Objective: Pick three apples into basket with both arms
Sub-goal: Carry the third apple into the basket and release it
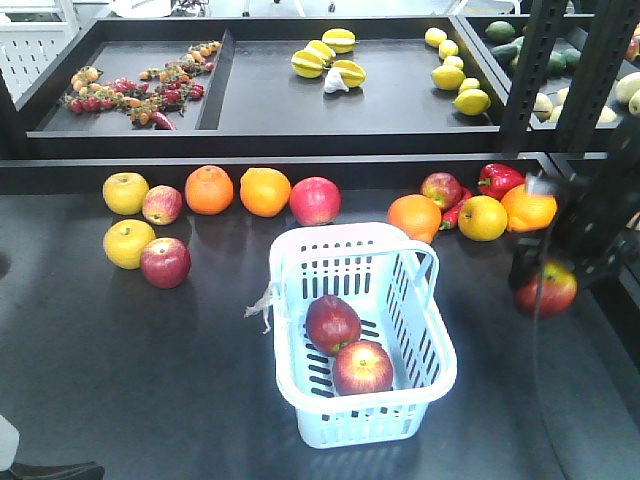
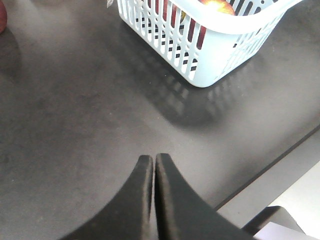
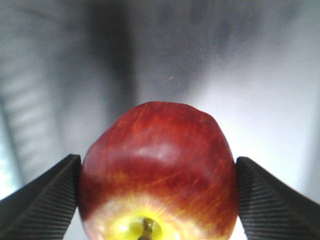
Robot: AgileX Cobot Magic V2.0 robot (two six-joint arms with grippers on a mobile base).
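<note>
The basket (image 1: 362, 330) sits at lower centre of the front view and contains two apples (image 1: 347, 346). The right gripper (image 3: 158, 192) clamps the third apple (image 3: 157, 172) (right edge of the front view, blurred). The left gripper (image 2: 154, 161) has its fingers pressed together, empty, over the dark table (image 2: 75, 125).

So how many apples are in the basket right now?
2. One dark red apple lies in the middle of the basket, and a second red apple sits right beside it, nearer the front wall. A third apple is outside, gripped in the right hand.
</note>
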